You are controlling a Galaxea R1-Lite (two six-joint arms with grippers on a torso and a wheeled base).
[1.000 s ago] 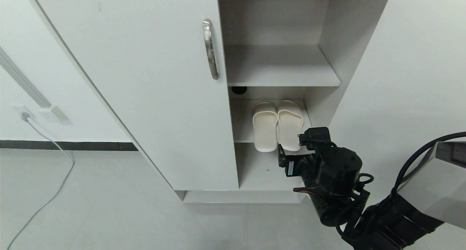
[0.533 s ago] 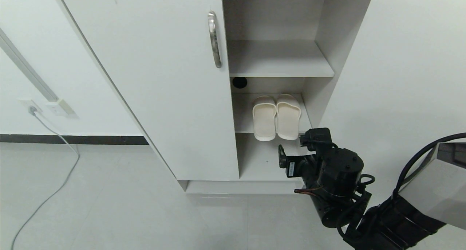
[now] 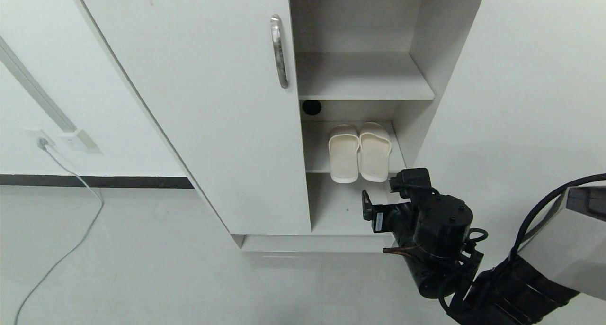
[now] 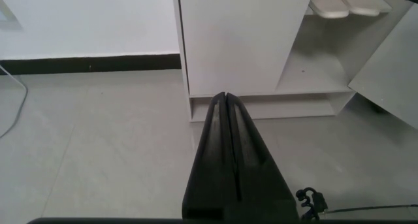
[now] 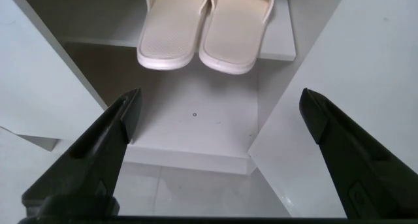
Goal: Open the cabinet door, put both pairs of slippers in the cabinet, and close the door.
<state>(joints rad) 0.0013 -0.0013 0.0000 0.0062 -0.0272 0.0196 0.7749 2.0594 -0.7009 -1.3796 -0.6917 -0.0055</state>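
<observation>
While I look at the white cabinet, its right door stands wide open on my right side. The left door is closed, and its silver handle is at the edge next to the opening.

One pair of cream slippers sits on the middle shelf. The two slippers lie side by side and touch. Their long way points straight into the cabinet, toes at the back. The ends near me stick out a little over the front edge of the shelf.

My right gripper hangs in front of the bottom space, just under that shelf. Its fingers are spread wide and hold nothing. The slippers are just ahead of it and a bit higher up. The open door is close by on its right.

My left gripper is lower and farther back, over the floor, pointing at the cabinet. Its fingers are pressed together with nothing between them.

I think one pair is done, so the second pair is next, and then the door. My right arm is the nearer one to both the shelf and the open door. The door has to swing to the left to close, so I think the push must come from its far right side.
</observation>
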